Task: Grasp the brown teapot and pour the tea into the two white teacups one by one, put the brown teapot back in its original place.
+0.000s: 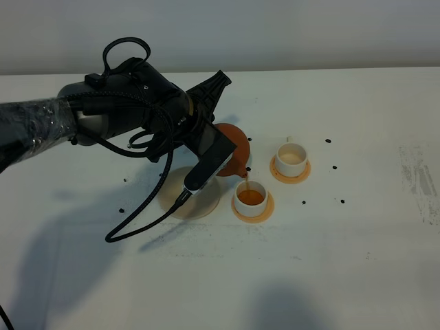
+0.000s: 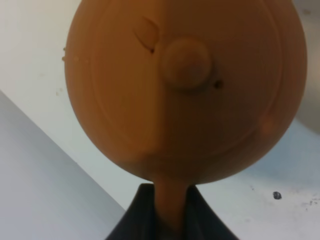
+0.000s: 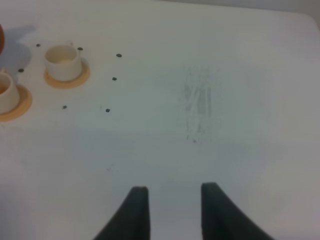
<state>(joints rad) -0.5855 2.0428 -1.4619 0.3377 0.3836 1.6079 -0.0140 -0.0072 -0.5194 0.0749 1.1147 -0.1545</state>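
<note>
Left hand (image 2: 167, 220) clamped on the loop handle (image 2: 169, 192), brown teapot (image 1: 237, 146) tipped in the air just beside the pale disc (image 1: 203, 206), tea streaming into the near teacup (image 1: 251, 198) next to that disc. The far teacup (image 1: 291, 157) waits farther from the disc. Right hand (image 3: 175, 210) hangs empty, fingers apart. Clay like this looks rigid, weighty with tea and breakable, so the handle's the sound hold, gripped firmly.
</note>
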